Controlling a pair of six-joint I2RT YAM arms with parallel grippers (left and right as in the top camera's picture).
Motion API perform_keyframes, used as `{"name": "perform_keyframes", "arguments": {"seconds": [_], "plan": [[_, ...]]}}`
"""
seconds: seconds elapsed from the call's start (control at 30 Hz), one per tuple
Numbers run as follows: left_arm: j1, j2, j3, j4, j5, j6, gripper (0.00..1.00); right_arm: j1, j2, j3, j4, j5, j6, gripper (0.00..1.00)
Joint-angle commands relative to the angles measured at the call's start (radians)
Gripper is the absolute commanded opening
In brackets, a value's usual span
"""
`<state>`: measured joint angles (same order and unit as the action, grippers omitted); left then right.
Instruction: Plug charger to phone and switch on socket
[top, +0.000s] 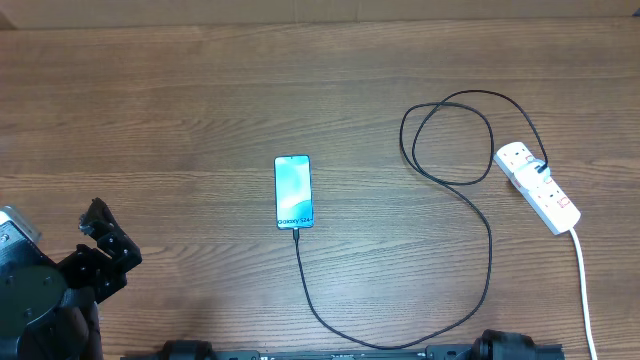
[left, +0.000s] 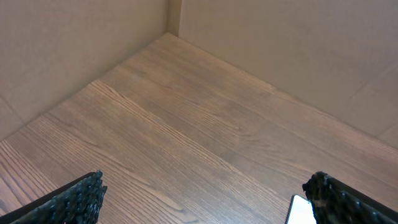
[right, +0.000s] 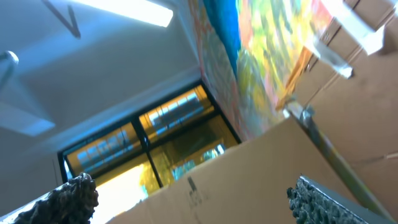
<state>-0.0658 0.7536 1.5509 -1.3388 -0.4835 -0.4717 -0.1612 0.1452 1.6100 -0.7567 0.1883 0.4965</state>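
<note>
The phone (top: 293, 191) lies flat mid-table, its teal screen lit. The charger (top: 489, 262), a thin black cable, meets the phone's near edge with its small plug (top: 296, 233). From there it sweeps along the front, loops at the back right and ends on the socket (top: 536, 187), a white power strip. My left gripper (top: 108, 235) is open at the front left, well away from the phone. In the left wrist view the gripper (left: 205, 182) is wide apart over bare wood, with a corner of the phone (left: 300, 210) by its right finger. My right gripper (right: 191, 185) is open and empty, and it points up at a cardboard wall.
The power strip's thick white cord (top: 583, 290) runs off the front right edge. Cardboard walls (left: 280, 43) enclose the table's back and sides. The right arm's base (top: 510, 347) sits at the front edge, next to the cable's lowest sweep.
</note>
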Motion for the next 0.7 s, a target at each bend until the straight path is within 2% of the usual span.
{"name": "perform_keyframes", "arguments": {"seconds": [0.0,0.3,0.67], "plan": [[-0.006,0.005,0.0,0.003,-0.01,0.007,0.99,0.005,-0.029,0.003,0.022,0.04,-0.008,1.0],[-0.006,0.005,0.0,0.003,-0.01,0.007,0.99,0.017,-0.14,0.002,0.013,0.036,-0.008,1.0],[-0.006,0.005,0.0,0.003,-0.01,0.007,1.0,0.072,-0.14,0.013,0.008,0.009,-0.007,1.0]]}}
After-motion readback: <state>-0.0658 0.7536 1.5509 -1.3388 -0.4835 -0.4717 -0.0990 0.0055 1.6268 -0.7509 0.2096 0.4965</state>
